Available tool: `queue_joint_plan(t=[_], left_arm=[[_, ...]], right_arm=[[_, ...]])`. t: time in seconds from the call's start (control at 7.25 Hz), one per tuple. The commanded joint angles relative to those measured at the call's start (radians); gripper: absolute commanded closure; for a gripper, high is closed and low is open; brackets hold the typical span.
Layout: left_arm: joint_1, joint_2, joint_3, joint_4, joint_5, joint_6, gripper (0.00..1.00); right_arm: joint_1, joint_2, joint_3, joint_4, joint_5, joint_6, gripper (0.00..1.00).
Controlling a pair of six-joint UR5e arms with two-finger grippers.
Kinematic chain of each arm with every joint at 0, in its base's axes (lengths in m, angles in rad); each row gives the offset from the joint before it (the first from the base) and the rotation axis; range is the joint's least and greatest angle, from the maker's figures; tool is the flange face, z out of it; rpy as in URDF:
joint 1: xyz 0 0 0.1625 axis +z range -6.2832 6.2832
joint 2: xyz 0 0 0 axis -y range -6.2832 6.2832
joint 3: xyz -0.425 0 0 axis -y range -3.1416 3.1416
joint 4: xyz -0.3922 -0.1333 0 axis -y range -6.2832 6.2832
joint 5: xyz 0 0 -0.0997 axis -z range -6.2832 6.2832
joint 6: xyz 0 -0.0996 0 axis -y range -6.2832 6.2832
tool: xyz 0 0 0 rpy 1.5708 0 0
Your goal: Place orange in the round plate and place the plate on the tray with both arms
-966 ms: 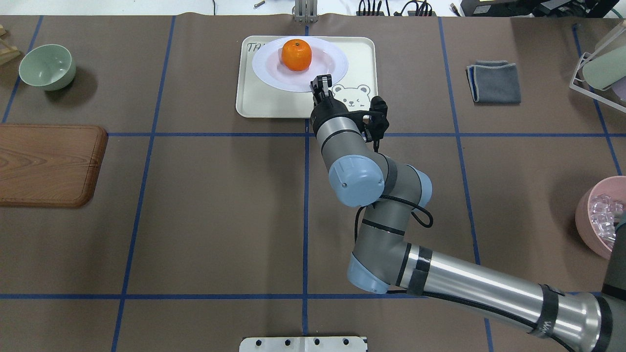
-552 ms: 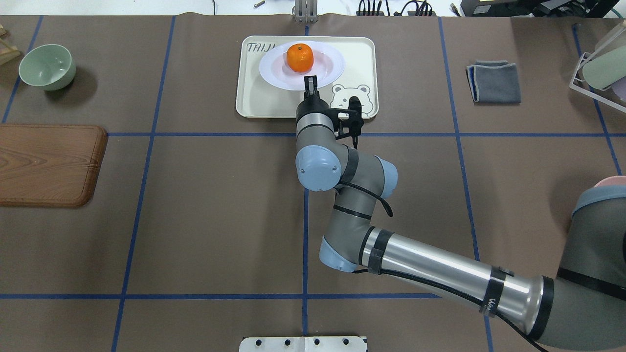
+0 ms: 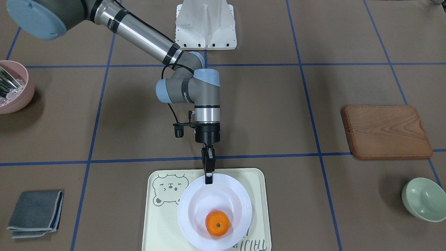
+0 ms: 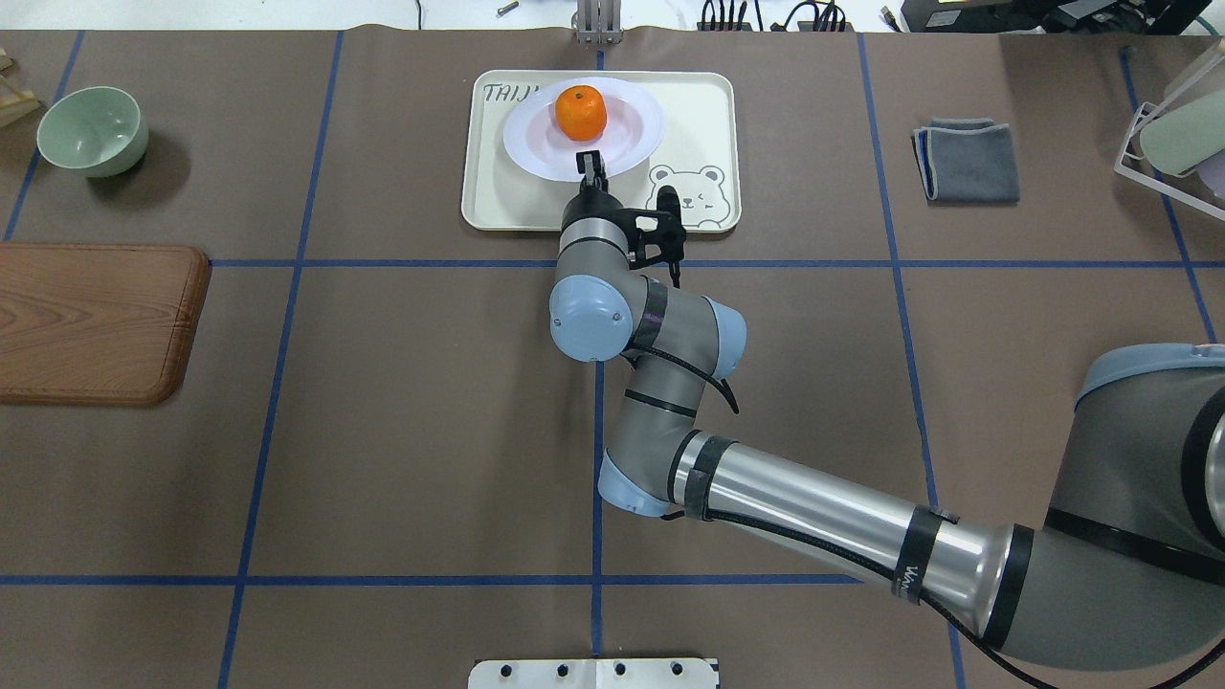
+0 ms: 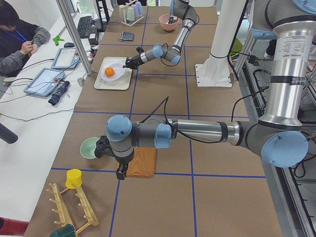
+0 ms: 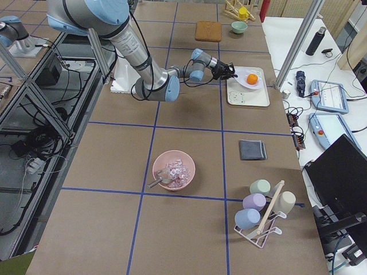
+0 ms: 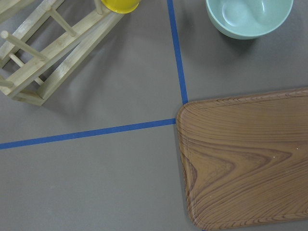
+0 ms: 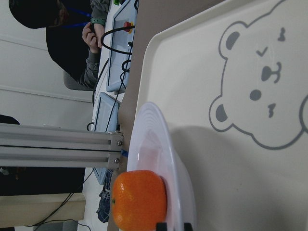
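The orange point(image 4: 581, 112) lies in the round plate point(image 4: 622, 134), which is over the far half of the cream tray point(image 4: 498, 196) with the bear drawing. My right gripper point(image 4: 588, 165) is shut on the plate's near rim. In the right wrist view its fingertips point(image 8: 161, 226) pinch that rim, and the orange point(image 8: 139, 199) sits just beyond them. A shadow lies under the plate point(image 8: 159, 144), so I cannot tell whether it rests flat. My left gripper point(image 5: 120, 174) shows only from the side, above the wooden board's corner. I cannot tell whether it is open or shut.
A wooden board point(image 4: 96, 321) and a pale green bowl point(image 4: 93, 129) are on the left. A folded grey cloth point(image 4: 967, 160) and a cup rack point(image 4: 1172, 134) are at the right. The pink bowl point(image 3: 12, 87) holds ice. A person point(image 5: 19, 34) sits beyond the table.
My right arm has shifted left and come down with the plate. Plate and orange look smaller than before and sit lower over the tray. The gripper stays shut on the rim.
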Motion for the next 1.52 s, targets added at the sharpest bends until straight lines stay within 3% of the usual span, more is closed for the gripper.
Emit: queue_joint_plan(t=[0.0, 0.28, 0.55, 0.83, 1.1, 1.38], left_arm=[[0.000, 0.000, 0.000, 0.000, -0.002, 0.000, 0.02], [0.000, 0.000, -0.001, -0.002, -0.002, 0.002, 0.02], [0.000, 0.000, -0.005, 0.006, -0.002, -0.002, 0.02], [0.000, 0.002, -0.006, 0.006, -0.026, -0.059, 0.02], [0.003, 0.089, -0.136, 0.004, -0.017, -0.087, 0.02], [0.003, 0.100, -0.147, 0.005, -0.020, -0.087, 0.02]], right_arm=[[-0.002, -0.056, 0.152, -0.042, 0.111, -0.272, 0.00], [0.004, -0.234, 0.437, -0.165, 0.293, -0.576, 0.00], [0.086, -0.301, 0.596, -0.367, 0.472, -0.775, 0.00], [0.224, -0.456, 0.777, -0.510, 0.729, -1.135, 0.00], [0.408, -0.550, 0.837, -0.614, 0.926, -1.474, 0.00], [0.612, -0.679, 0.897, -0.684, 1.085, -1.865, 0.00]])
